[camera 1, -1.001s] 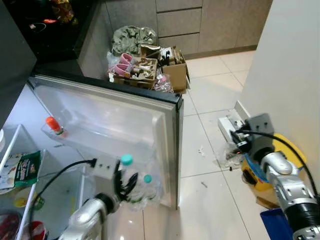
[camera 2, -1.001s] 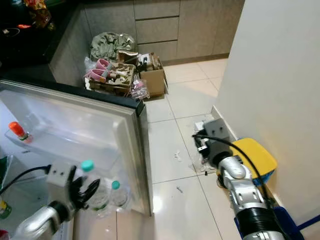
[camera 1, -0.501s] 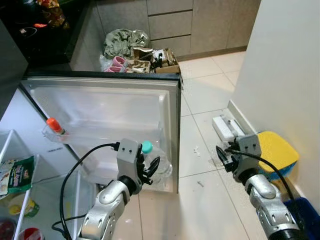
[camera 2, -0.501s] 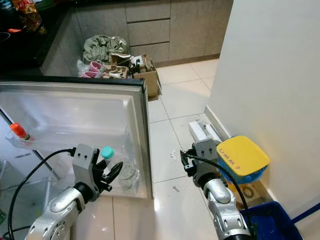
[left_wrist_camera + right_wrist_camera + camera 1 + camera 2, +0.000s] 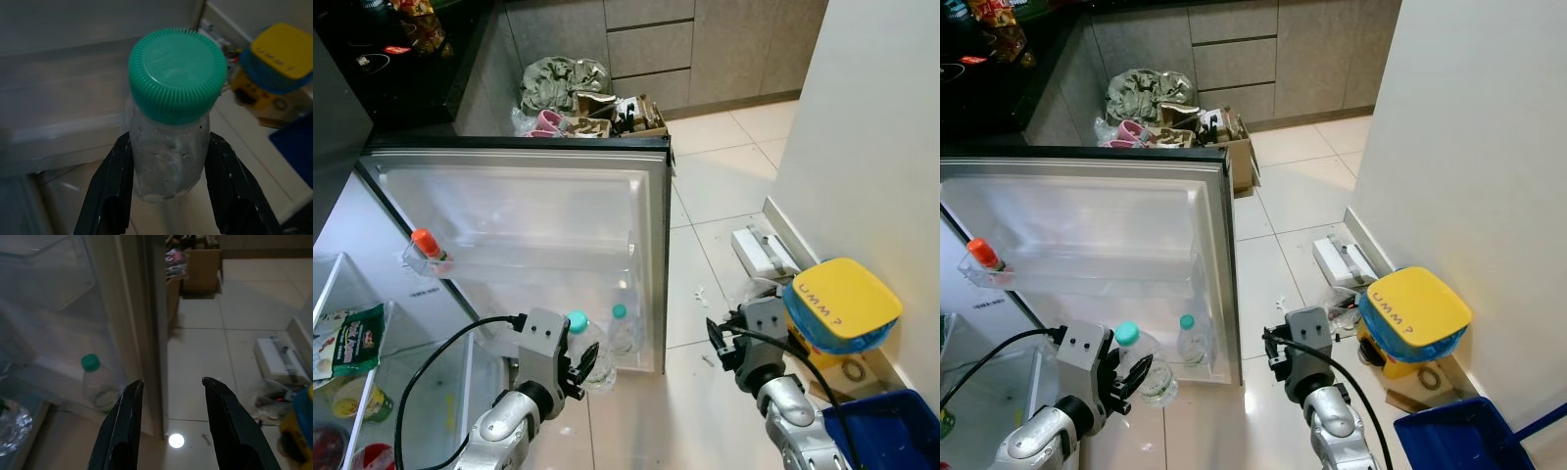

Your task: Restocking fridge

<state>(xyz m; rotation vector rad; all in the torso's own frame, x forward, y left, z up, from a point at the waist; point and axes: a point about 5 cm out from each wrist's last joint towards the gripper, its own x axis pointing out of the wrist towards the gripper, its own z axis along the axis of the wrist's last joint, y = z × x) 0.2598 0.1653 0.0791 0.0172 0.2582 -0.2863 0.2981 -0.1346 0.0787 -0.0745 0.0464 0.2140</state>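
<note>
Low before the open fridge door (image 5: 538,211), the left gripper (image 5: 579,364) clamps a green-capped water bottle (image 5: 170,132) just outside the bottom shelf, where a second bottle (image 5: 621,331) stands, while the right gripper (image 5: 172,431) hangs parted and empty over tiled floor near a yellow-lidded bin (image 5: 839,304).

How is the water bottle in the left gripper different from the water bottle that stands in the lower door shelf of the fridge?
The held bottle sits between the jaws of the left gripper, in front of the fridge door; the shelf bottle stands free in the lower door shelf. The held bottle is nearer the camera and looks larger; the shelf bottle looks smaller. The held bottle tilts slightly; the shelf bottle stands upright. Both are clear plastic with green caps.
</note>
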